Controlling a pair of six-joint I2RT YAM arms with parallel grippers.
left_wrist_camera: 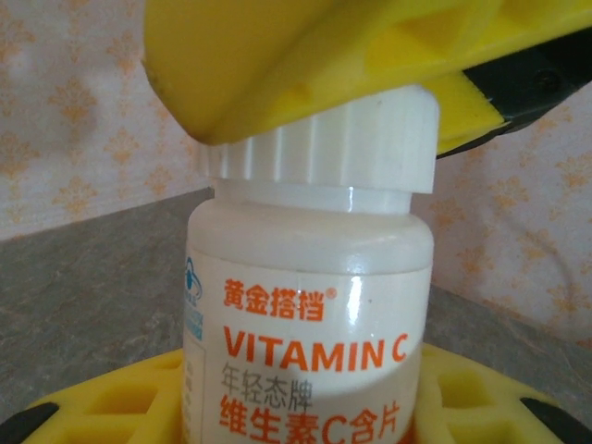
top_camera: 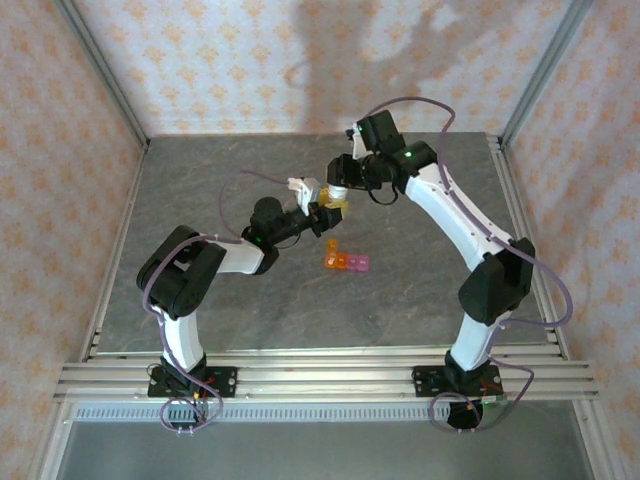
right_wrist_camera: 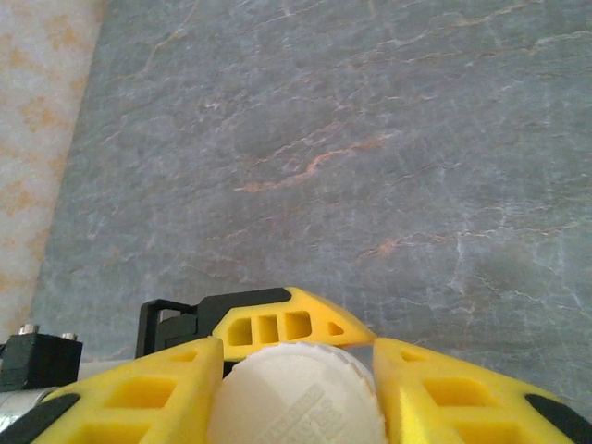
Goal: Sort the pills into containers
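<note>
A white bottle (left_wrist_camera: 310, 305) printed "VITAMIN C" in orange sits upright between the yellow fingers of my left gripper (left_wrist_camera: 305, 412), which is shut on its body. My right gripper (right_wrist_camera: 296, 393) has its yellow fingers pressed on both sides of the ribbed white cap (right_wrist_camera: 294, 398), and one finger (left_wrist_camera: 305, 65) lies over the cap (left_wrist_camera: 324, 148) in the left wrist view. From above, both grippers, left (top_camera: 322, 213) and right (top_camera: 337, 200), meet over the middle of the table. The containers (top_camera: 346, 262), a short orange-to-pink strip of cells, lie on the table just nearer than them. The pills are hidden.
The grey marbled table (top_camera: 420, 300) is bordered by patterned walls and metal frame posts (top_camera: 105, 75). An aluminium rail (top_camera: 320, 375) carrying both arm bases runs along the near edge.
</note>
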